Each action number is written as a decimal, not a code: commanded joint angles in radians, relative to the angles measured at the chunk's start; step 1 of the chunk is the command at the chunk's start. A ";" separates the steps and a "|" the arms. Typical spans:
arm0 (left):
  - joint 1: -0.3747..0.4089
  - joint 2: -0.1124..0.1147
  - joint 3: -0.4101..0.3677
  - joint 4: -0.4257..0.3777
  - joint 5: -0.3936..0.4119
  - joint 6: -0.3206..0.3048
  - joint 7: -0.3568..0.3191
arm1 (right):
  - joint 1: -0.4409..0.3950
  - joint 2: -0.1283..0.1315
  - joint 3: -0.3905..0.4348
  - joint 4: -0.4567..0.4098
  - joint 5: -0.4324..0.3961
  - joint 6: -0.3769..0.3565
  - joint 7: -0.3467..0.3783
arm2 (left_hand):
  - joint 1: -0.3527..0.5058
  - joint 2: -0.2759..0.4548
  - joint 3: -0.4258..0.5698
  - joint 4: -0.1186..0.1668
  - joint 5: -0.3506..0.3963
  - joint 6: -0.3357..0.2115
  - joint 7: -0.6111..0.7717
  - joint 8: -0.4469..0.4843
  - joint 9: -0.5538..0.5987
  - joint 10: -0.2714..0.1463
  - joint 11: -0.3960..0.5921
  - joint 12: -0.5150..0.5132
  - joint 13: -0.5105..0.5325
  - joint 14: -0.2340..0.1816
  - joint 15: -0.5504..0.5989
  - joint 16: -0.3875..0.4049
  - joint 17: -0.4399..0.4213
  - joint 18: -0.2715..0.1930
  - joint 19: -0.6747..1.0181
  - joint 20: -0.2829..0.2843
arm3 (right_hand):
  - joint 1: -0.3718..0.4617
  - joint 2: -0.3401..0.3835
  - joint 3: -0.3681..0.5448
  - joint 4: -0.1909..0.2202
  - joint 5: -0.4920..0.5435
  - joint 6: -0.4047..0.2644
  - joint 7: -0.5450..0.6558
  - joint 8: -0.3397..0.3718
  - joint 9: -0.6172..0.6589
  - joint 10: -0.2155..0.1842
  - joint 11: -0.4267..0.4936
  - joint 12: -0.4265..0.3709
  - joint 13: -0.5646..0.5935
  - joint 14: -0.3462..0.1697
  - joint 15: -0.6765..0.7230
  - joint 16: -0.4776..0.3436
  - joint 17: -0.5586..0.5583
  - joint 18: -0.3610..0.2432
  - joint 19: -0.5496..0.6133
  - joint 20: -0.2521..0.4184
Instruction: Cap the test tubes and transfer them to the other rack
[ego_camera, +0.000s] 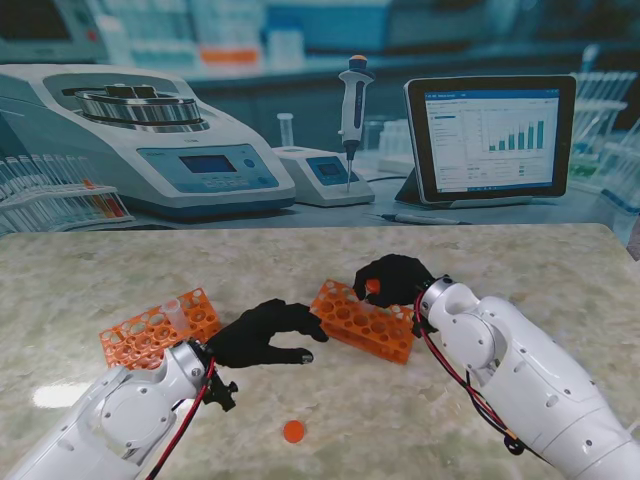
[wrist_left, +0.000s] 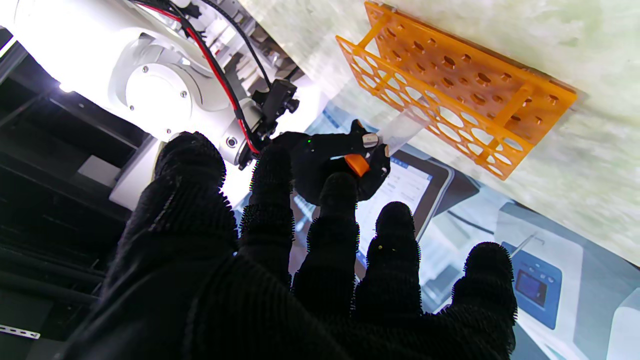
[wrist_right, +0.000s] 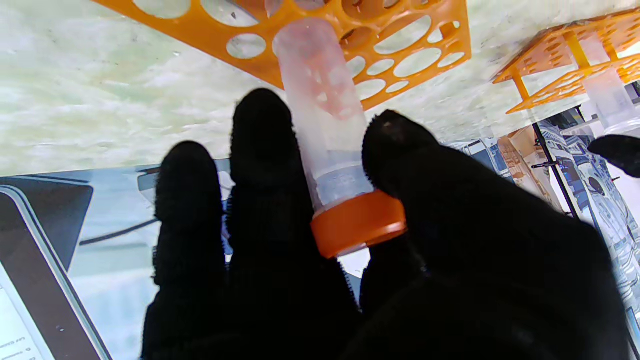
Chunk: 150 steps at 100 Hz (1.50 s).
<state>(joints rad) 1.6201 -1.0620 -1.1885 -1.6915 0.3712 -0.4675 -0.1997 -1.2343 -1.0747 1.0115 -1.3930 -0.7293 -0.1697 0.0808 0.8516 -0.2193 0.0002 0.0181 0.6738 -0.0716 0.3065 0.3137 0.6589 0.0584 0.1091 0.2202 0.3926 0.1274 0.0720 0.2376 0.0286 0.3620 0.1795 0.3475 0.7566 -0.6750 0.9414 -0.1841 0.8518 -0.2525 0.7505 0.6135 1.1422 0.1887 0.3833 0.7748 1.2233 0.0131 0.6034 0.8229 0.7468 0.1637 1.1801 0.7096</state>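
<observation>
So right hand (wrist_right: 350, 260) is pinching a capped tube (wrist_right: 325, 125) right over the near rack (ego_camera: 365, 320).

Thumb (wrist_right: 400, 150) and fingers (wrist_right: 260, 150) grip it just under the orange cap (wrist_right: 357, 225), and its long axis runs from the hand straight toward the rack's holes, round end first. Can't tell from these views whether the tip is in a hole yet, but it looks lined up, so my guess is the next bit is just a push along that axis. Left hand (ego_camera: 265, 335) sits between the two racks, fingers spread, holding nothing. Farther left, the other rack (ego_camera: 160, 328) has an uncapped tube (ego_camera: 176, 312) standing in it, and a loose cap (ego_camera: 293, 431) lies on the table (ego_camera: 480, 270) nearer to me, closest to the left hand.
</observation>
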 joint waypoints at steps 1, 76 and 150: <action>0.003 0.003 -0.001 -0.006 0.002 0.002 -0.004 | -0.005 -0.003 -0.008 0.005 -0.005 0.000 0.004 | 0.016 0.025 -0.008 -0.031 0.008 -0.020 0.005 0.004 -0.015 -0.015 -0.014 -0.017 -0.032 -0.014 -0.013 -0.009 -0.016 -0.011 -0.052 -0.029 | 0.047 0.044 -0.012 0.030 -0.078 -0.019 0.062 -0.078 0.002 -0.213 -0.041 -0.037 -0.096 0.032 -0.077 -0.034 -0.077 0.041 -0.024 0.019; 0.002 0.002 0.000 -0.005 0.003 0.003 -0.001 | -0.007 0.002 -0.002 0.004 -0.062 -0.022 -0.022 | 0.016 0.029 -0.008 -0.031 0.001 -0.018 0.000 0.002 -0.016 -0.012 -0.015 -0.018 -0.034 -0.012 -0.013 -0.008 -0.018 -0.012 -0.054 -0.029 | -0.298 0.189 -0.244 0.111 -0.202 0.116 -0.344 -0.070 -0.314 -0.165 -0.217 -0.393 -0.522 0.127 -0.391 -0.350 -0.542 0.151 -0.290 -0.177; 0.006 0.000 -0.001 -0.009 0.008 0.014 0.006 | -0.189 -0.002 0.170 -0.152 -0.126 -0.139 -0.144 | 0.025 0.038 -0.007 -0.031 -0.015 0.026 -0.047 -0.037 -0.014 0.024 -0.035 -0.047 -0.010 -0.002 -0.009 -0.008 -0.011 -0.011 -0.059 -0.031 | -0.348 0.232 -0.275 0.112 -0.226 0.137 -0.375 -0.093 -0.284 -0.177 -0.248 -0.476 -0.507 0.080 -0.439 -0.459 -0.532 0.155 -0.324 -0.283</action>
<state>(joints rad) 1.6220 -1.0619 -1.1887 -1.6923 0.3760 -0.4605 -0.1913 -1.3945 -1.0815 1.1809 -1.5236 -0.8546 -0.3012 -0.0539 0.8623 -0.2106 0.0003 0.0181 0.6738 -0.0593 0.2929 0.2902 0.6588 0.0713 0.0973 0.1973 0.3925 0.1274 0.0720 0.2375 0.0285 0.3620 0.1713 0.3475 0.4362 -0.4767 0.6694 -0.0932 0.6637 -0.1250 0.3883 0.5226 0.8522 0.0323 0.1547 0.3159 0.7230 0.1135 0.1995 0.3874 0.2250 0.2830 0.8744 0.4524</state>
